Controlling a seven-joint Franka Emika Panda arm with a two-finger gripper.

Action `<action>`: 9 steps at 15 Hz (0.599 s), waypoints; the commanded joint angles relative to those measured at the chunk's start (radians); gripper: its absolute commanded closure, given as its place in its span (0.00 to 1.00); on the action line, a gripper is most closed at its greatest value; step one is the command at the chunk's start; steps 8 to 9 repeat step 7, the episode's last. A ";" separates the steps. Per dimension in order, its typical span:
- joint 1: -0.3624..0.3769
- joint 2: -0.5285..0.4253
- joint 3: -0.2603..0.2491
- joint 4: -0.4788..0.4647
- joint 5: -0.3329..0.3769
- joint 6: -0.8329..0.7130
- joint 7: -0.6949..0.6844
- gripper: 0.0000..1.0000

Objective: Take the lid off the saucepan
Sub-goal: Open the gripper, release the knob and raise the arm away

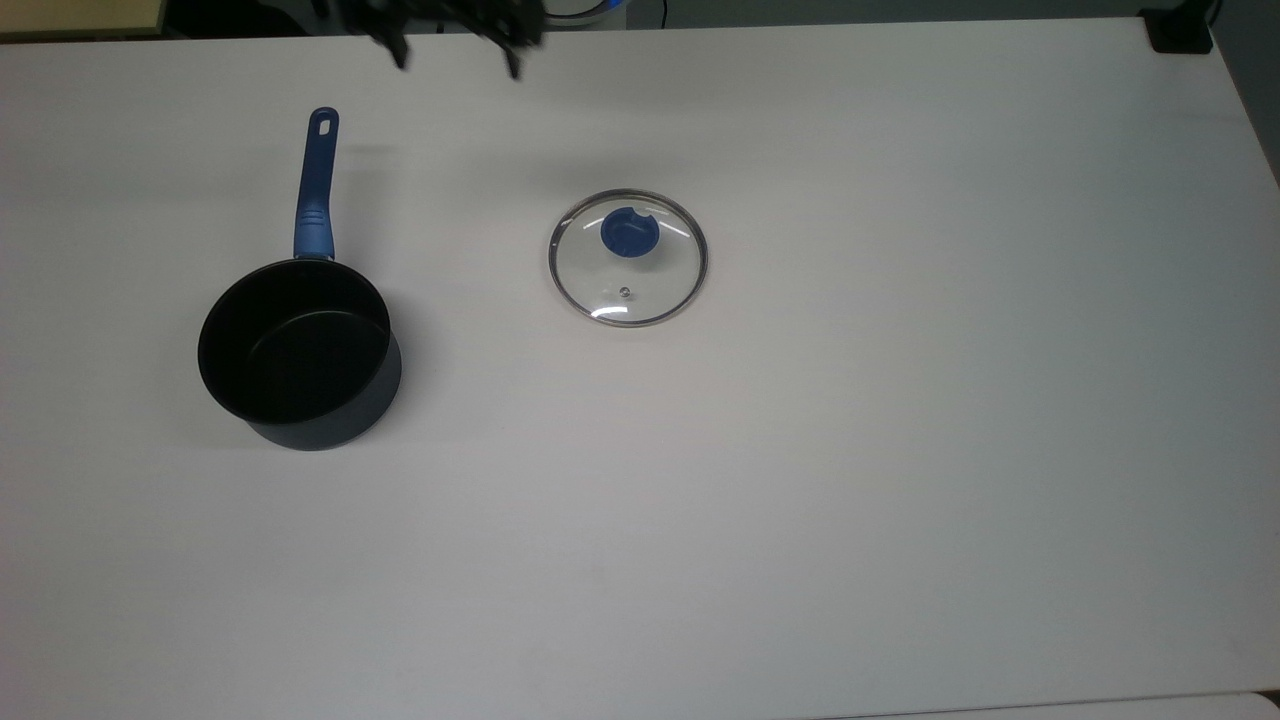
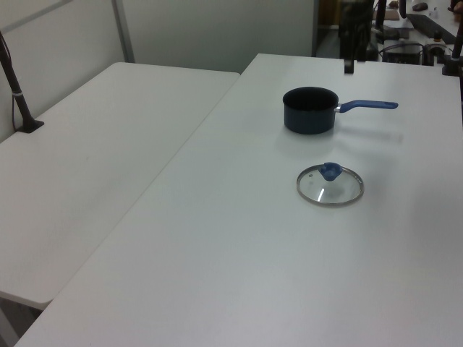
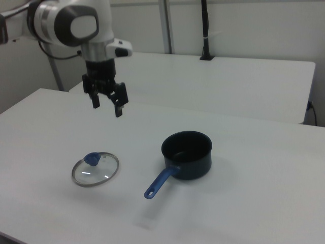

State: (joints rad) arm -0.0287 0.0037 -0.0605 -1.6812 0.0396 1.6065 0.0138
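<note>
The lid (image 1: 628, 258) lies flat on the surface (image 1: 900, 450), well apart from the uncovered saucepan (image 1: 298, 355); the pincer (image 3: 107, 104) hangs high above, spread wide, holding nothing

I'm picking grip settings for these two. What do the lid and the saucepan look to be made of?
The lid: a clear disc, likely glass, since the table shows through; shiny silver rim, probably metal; matte blue knob, perhaps plastic. The saucepan: dark navy body with a black, faintly glossy inside, probably coated metal, though the look leaves that open; its long blue handle looks like plastic or rubber.
</note>
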 commanded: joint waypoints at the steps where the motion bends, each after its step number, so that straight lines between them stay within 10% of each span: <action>1: 0.023 -0.002 -0.007 0.015 0.010 -0.023 -0.018 0.00; 9: 0.024 0.002 -0.012 0.020 -0.006 -0.019 -0.018 0.00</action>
